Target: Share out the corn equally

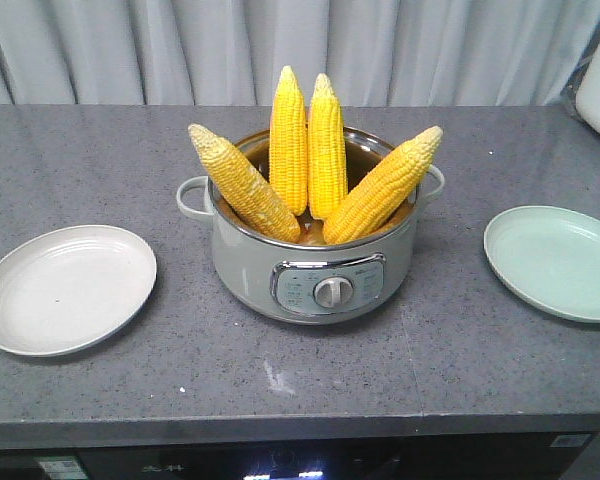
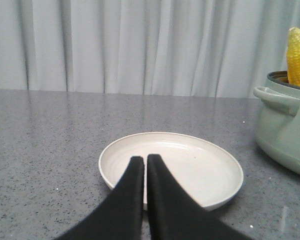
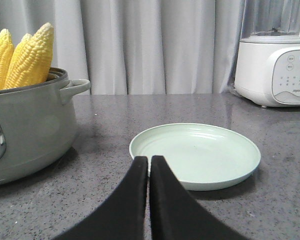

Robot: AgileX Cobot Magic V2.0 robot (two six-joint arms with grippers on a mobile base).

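Between the left gripper and right gripper, both closed, stood the corn. Bumpy tapered cobs leaned in a smooth pot.

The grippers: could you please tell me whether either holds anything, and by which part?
Nothing is held: the left gripper and right gripper are shut empty; the corn stands in the pot.

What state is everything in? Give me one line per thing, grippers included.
corn: all four cobs stand tip-up in the pot, none on a plate.
pot: upright, lid off, holding the cobs.
white plate: right side up, no corn on it.
green plate: right side up, no corn on it.
left gripper: shut, holding nothing.
right gripper: shut, holding nothing.
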